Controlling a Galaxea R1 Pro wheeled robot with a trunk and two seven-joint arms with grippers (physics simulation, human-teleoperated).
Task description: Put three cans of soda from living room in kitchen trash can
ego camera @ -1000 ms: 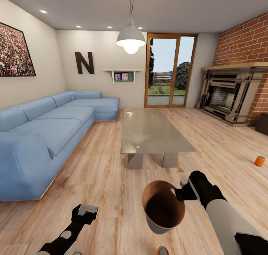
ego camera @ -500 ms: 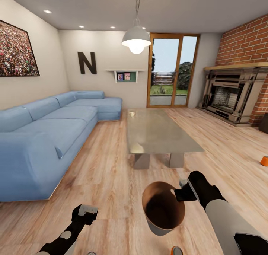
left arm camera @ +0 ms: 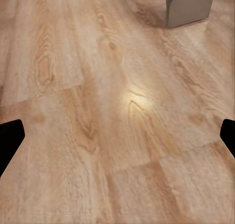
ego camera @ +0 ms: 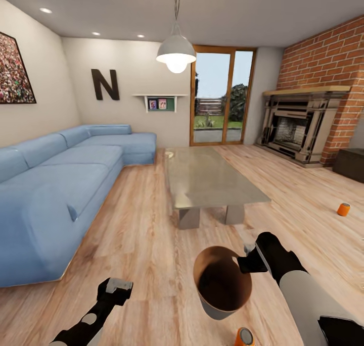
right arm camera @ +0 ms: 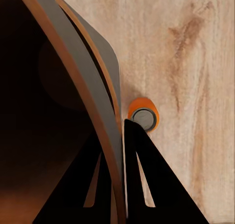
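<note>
Soda cans are the things to be collected, and two are seen on the wood floor. One soda can stands just beside the trash can, right under it at the near edge of the head view. In the right wrist view this same can is seen from above, next to the bin's wall. The other soda can stands well apart from the trash can, near the dark box by the brick fireplace. The third can is not pointed out.

The trash can is held up off the floor, tilted, by the right claw, which is clenched on its rim, one finger inside and one outside. The left claw is released and holds nothing; its dark fingertips are spread wide over bare floor.

The near can looks like the easy one to take first. The bin should be kept steady and not tipped more, so nothing can fall out later. The left claw should be brought down over the can from above, with the fingers on both sides of it. The glass surface should not be bumped.
</note>
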